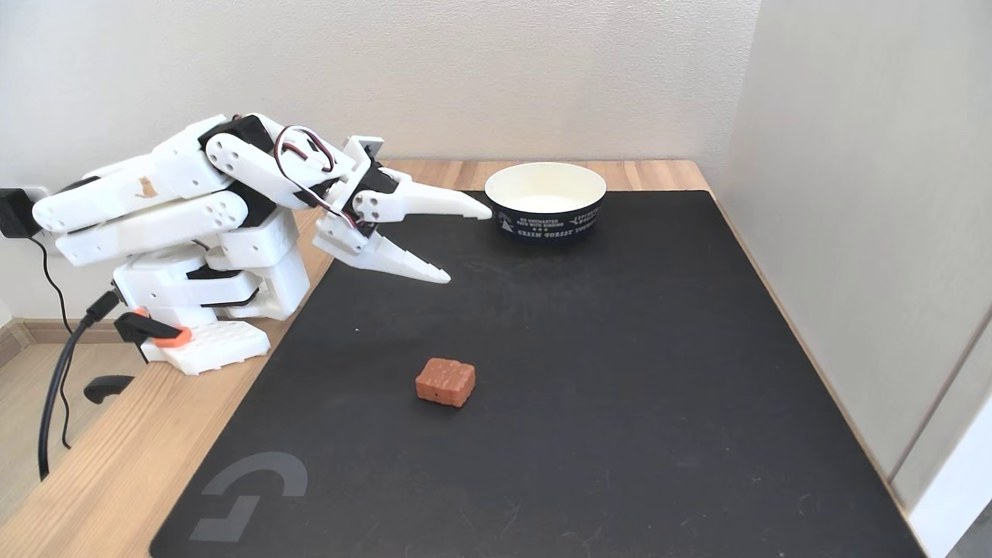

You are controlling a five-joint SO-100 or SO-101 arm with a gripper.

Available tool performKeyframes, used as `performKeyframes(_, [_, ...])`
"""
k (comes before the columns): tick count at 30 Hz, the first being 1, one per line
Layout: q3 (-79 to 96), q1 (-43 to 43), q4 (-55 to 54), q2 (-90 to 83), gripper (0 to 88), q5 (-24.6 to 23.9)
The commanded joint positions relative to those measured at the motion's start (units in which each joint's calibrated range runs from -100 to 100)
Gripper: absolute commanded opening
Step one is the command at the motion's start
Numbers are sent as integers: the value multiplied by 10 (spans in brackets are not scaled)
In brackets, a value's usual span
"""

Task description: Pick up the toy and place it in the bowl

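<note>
My arm (194, 201) looks like white plastic, matt, with black parts and an orange clip at the base. My gripper (469, 244) has the same matt white plastic fingers. The mat (620, 372) is black, matt and finely textured. The table (108, 465) is light wood with visible grain. The bowl (545, 200) seems paper, smooth white inside. The toy (445, 381) is reddish-brown with a bumpy top.
</note>
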Motion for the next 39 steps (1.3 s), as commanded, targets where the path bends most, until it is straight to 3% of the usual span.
performKeyframes(1, [3, 2, -4, -2, 352, -2])
performKeyframes(4, [-55, 7, 43, 4, 352, -34])
performKeyframes(8, [-176, 10, 72, 90, 352, -38])
performKeyframes(12, [-360, 33, 86, 309, 352, -36])
performKeyframes(17, [-601, 86, 194, 550, 352, -32])
performKeyframes(23, [-821, 133, 320, 803, 353, 23])
performKeyframes(28, [-903, 186, 402, 935, 354, 53])
performKeyframes(33, [-905, 238, 397, 1010, 356, 85])
performKeyframes(39, [-862, 276, 286, 1032, 354, 128])
